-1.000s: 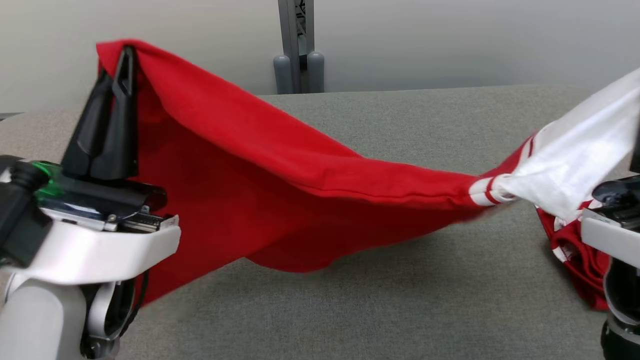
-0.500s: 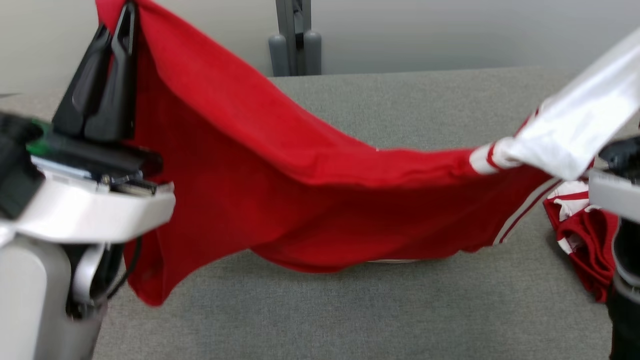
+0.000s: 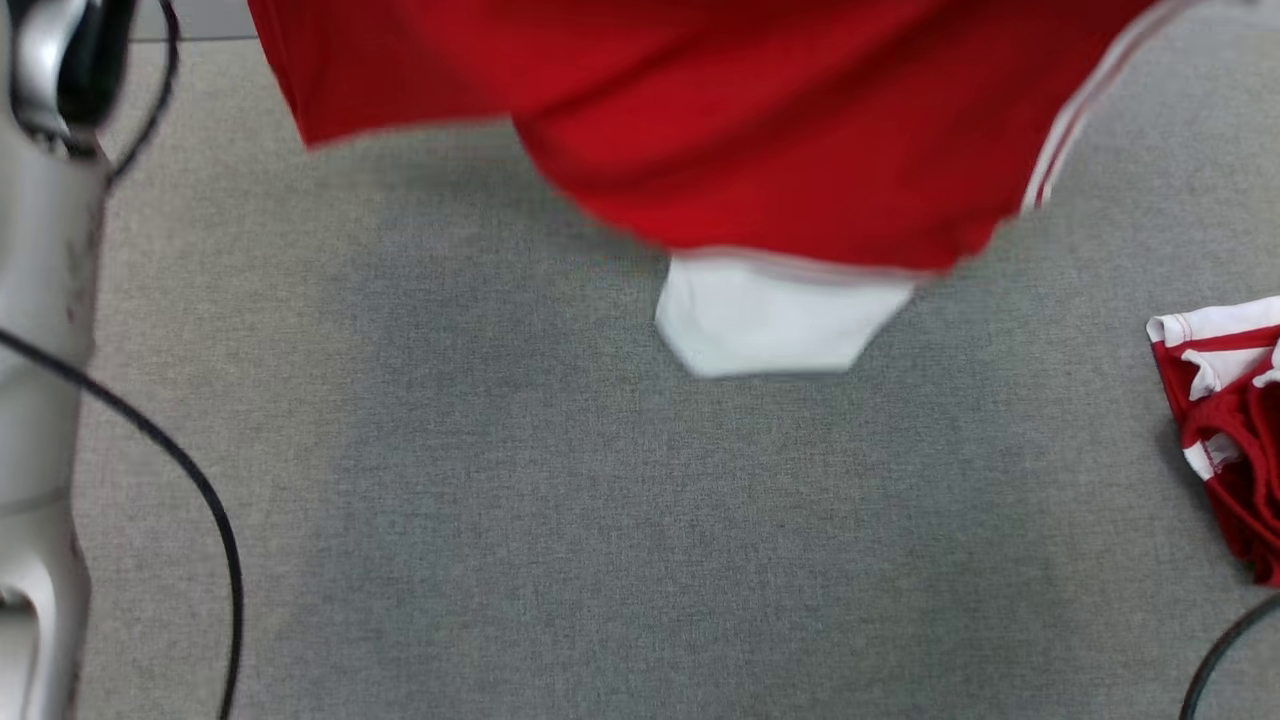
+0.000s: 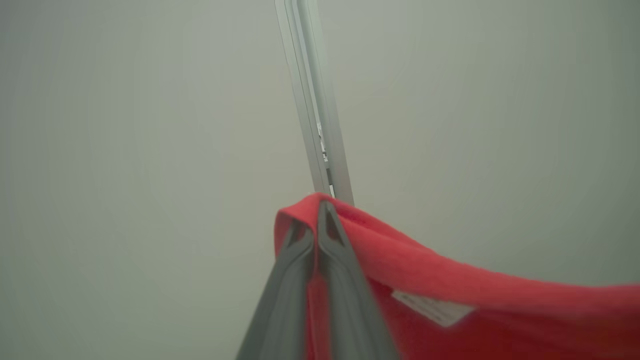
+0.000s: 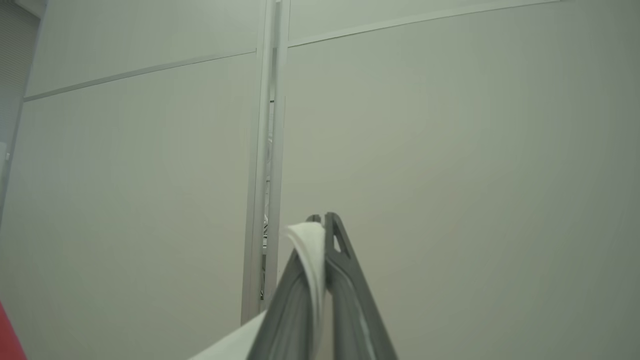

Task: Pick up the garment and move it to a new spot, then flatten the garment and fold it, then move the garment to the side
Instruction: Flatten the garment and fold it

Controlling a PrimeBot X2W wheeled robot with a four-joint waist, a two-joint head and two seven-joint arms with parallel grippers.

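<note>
One tabletop [image 3: 600, 560]: grey and cloth-covered, running across the head view beneath everything else.
Garment [image 3: 760, 120]: red with thin white stripes down one seam. It hangs spread across the top of the head view, over the far part of the tabletop. Its lower edge is blurred, and a faint shadow lies on the tabletop below it.
Left forearm [image 3: 40, 300]: pale, standing upright along the left edge of the head view, with a black cable [image 3: 205, 490] looping down beside it.
Second garment [image 3: 1225, 430]: red and white, crumpled on the tabletop at the right edge, well apart from the hanging one.
White sleeve [image 3: 775, 320]: dangles below the red hem near the middle; whether it touches the tabletop cannot be told.
Left tool [image 4: 318, 215]: points up toward a pale wall and a grey post [image 4: 312, 100]. Its fingers are pressed together on a red fold of the garment, which drapes over the tips and off to that view's right.
Right tool [image 5: 324, 225]: also raised toward the wall, its fingers closed on a strip of the garment's white cloth that trails down to that view's left.
Cloth tag [image 4: 432, 307]: small and white, on the red fabric near the left tool.
</note>
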